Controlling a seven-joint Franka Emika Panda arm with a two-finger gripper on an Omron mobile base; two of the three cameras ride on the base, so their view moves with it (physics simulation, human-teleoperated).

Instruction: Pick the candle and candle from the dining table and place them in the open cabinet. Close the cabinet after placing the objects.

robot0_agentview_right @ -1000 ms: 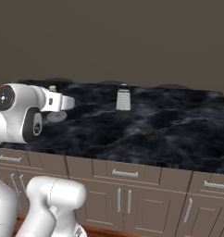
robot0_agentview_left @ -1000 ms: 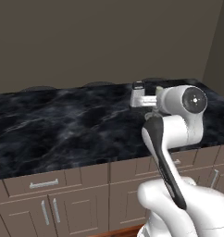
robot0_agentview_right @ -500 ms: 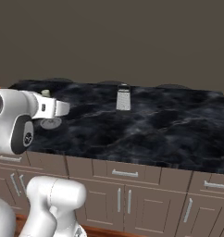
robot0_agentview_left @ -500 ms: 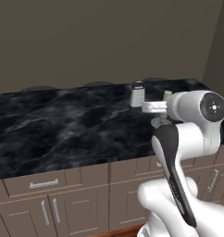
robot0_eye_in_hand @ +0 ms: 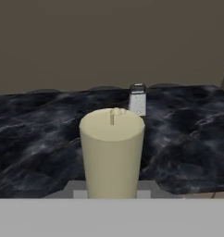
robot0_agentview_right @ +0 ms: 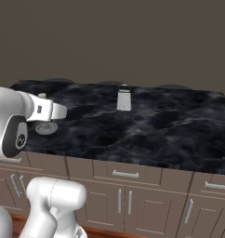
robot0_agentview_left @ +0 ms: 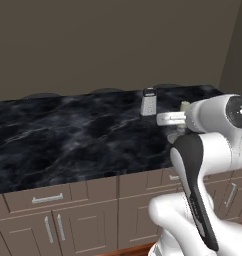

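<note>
One candle in hand: short stub candle [robot0_eye_in_hand: 112,152] on a stick with a round dish base, upright, wick up, standing right before the hand camera.
Gripper: fingertips show low at each side of the stub in the hand view; open about as wide as the stub, and I judge it clamped on the stub's lower end. No finger pad shows plainly.
Landmark: box grater [robot0_agentview_left: 148,101], upright near the far edge of the tabletop [robot0_agentview_left: 68,135].
Stub from grater: on the near side of it, toward the robot; from the hand the grater's top peeks just past the stub's right shoulder, so hand, stub and grater lie almost on one line.
Long axis: stub's axis vertical, same as the grater's; no tilt seen.
Held candle's foot: round grey dish base [robot0_agentview_right: 46,128], nearer the robot than the grater and toward the arm's side; its stick mostly behind the wrist.
Height: cannot tell whether the stub is clear of the tabletop or resting on it.
Cabinet: does not lie beyond the grater; bare wall there.
Coming move, my guess: carry the stub away from the grater, kept upright, turning off this line.
</note>
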